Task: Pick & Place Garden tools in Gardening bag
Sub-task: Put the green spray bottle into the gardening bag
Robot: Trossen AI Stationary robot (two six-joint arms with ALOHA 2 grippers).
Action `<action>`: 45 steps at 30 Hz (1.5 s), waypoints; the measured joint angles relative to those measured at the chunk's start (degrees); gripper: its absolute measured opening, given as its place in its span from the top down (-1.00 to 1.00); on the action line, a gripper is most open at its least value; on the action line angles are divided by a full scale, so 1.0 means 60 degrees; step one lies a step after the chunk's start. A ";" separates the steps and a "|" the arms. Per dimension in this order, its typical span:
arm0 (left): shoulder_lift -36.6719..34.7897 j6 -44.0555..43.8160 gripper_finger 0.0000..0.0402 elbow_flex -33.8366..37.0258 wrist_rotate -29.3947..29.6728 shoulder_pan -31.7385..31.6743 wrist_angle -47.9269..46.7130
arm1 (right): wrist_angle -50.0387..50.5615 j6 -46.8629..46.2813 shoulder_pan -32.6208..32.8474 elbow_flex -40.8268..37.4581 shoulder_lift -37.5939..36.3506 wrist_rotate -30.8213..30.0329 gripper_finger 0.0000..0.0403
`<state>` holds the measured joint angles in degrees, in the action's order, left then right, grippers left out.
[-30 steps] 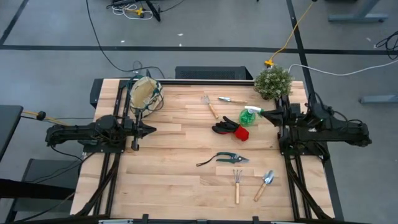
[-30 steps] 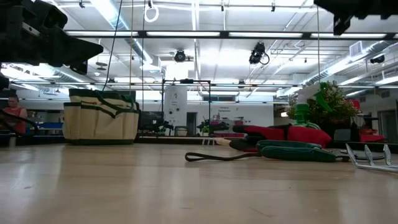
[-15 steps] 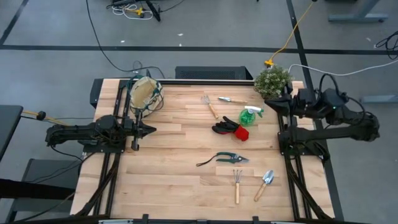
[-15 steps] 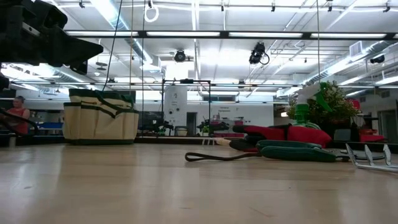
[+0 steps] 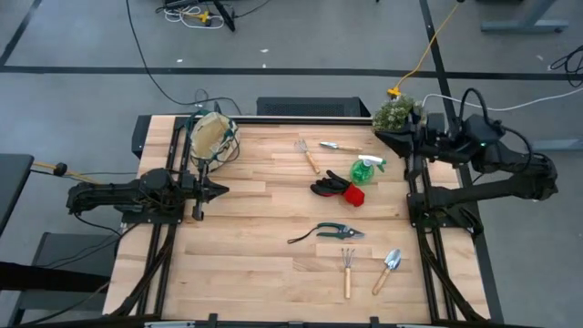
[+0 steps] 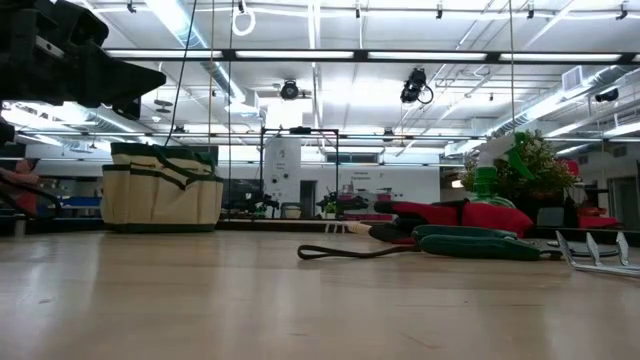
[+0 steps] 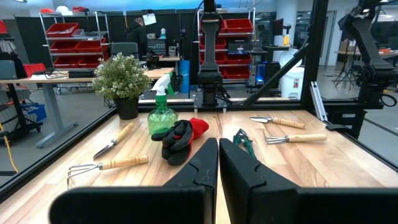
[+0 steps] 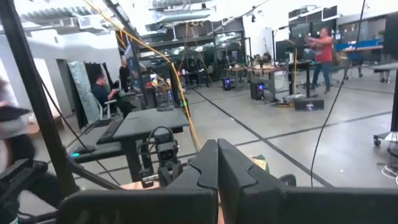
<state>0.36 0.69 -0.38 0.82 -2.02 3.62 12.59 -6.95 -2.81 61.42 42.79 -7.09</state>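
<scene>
Left gripper (image 5: 221, 189): at 9 o'clock side of table (image 5: 264, 246), well above the wood, pointing toward centre; fingers pressed together, holding nothing (left wrist view shows the two fingers touching (image 7: 218, 163)).
Right gripper (image 5: 381, 136): at 2 o'clock, raised over the far right corner next to the potted plant (image 5: 395, 113); fingers together, nothing held (image 8: 217, 158).
Bag (image 5: 211, 137): far left corner, about 10 o'clock, upright, mouth open; just beyond the left gripper, not touching it. Low view: beige with green trim (image 6: 162, 188).
Spray bottle (image 5: 366, 169): green, 2 o'clock, standing near the right arm's base.
Gloves (image 5: 336, 189): black and red, just beside spray bottle on its centre side; touching or not, cannot tell.
Rake (image 5: 307, 155): wooden handle, 12 o'clock, near far edge.
Trowel, far (image 5: 339, 147): just right of rake, 1 o'clock.
Shears (image 5: 338, 231): near centre, toward 5 o'clock, dark strap trailing left.
Fork (image 5: 346, 271): 5 o'clock, near front edge, tines pointing away from front.
Trowel, near (image 5: 387, 269): right of fork, 5 o'clock, angled.
All tools: on table, outside bag.
</scene>
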 joint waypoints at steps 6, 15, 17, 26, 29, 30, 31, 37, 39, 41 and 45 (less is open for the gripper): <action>-0.0003 -0.0004 0.90 -0.0003 -0.0004 0.0003 0.0000 | 0.0278 -0.0017 0.0000 0.0008 0.0210 0.0000 1.00; -0.0004 -0.0004 0.90 -0.0004 -0.0004 0.0002 0.0000 | 0.0403 0.0770 0.0000 0.0019 0.0316 -0.0007 1.00; -0.0003 -0.0004 0.90 0.0000 -0.0004 0.0000 0.0000 | 0.0438 0.0980 0.0000 0.0019 0.0313 -0.0001 1.00; -0.0002 -0.0004 0.90 -0.0002 -0.0004 0.0003 0.0000 | 0.1804 0.0989 -0.0093 0.0019 0.0258 -0.0364 1.00; 0.0000 -0.0004 0.90 0.0000 -0.0004 0.0003 0.0000 | 0.2138 0.1029 -0.0285 0.0019 0.0258 -0.0619 1.00; 0.0000 -0.0004 0.90 0.0000 -0.0004 0.0003 0.0000 | 0.2213 0.1045 -0.0366 0.0019 0.0258 -0.0651 1.00; 0.0000 -0.0004 0.90 -0.0001 -0.0004 0.0000 0.0000 | 0.2272 0.1077 -0.0458 0.0019 0.0258 -0.0651 1.00; 0.0000 -0.0004 0.90 -0.0004 -0.0004 0.0003 0.0000 | 0.2428 0.1091 -0.0905 0.0019 0.0258 -0.0515 1.00; 0.0000 -0.0004 0.90 -0.0002 -0.0004 0.0000 0.0000 | 0.2424 0.1162 -0.1006 0.0019 0.0258 -0.0499 1.00; -0.0001 -0.0004 0.90 -0.0002 -0.0004 0.0001 0.0000 | 0.2424 0.1259 -0.1109 0.0019 0.0258 -0.0502 1.00; -0.0003 -0.0004 0.90 -0.0001 -0.0004 0.0002 0.0000 | 0.2518 0.1243 -0.1262 0.0019 0.0258 -0.0773 1.00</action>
<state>0.34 0.67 -0.39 0.80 -2.01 3.62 27.70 0.51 -10.38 61.54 44.34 -11.73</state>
